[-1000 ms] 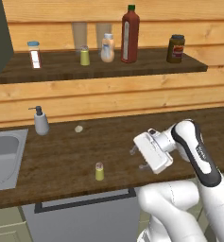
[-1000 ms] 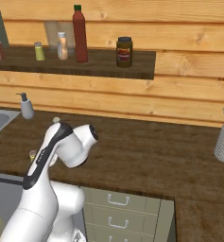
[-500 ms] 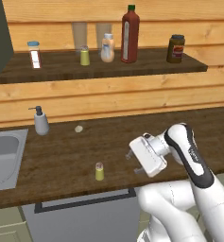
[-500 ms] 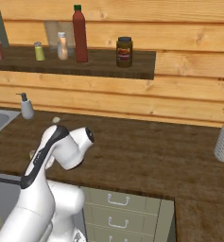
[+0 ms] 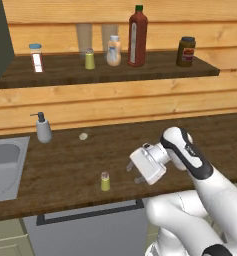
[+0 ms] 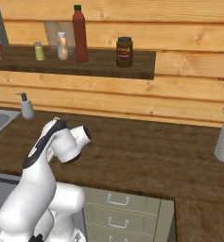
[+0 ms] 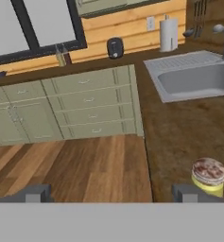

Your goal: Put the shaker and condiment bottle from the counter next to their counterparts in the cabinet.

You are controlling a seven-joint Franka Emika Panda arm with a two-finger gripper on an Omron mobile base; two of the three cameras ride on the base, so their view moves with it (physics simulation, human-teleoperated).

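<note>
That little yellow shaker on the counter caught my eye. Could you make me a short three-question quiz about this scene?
1. True or false: the pincer is closed around the shaker on the counter.
2. Which stands tallest on the cabinet shelf? A) the condiment bottle B) the dark-brown jar C) the second shaker
3. Fill in: at the left end of the counter, next to the soap dispenser, is a steel ____.

Key: 1 false, it is open, beside the shaker; 2 A; 3 sink.
</note>
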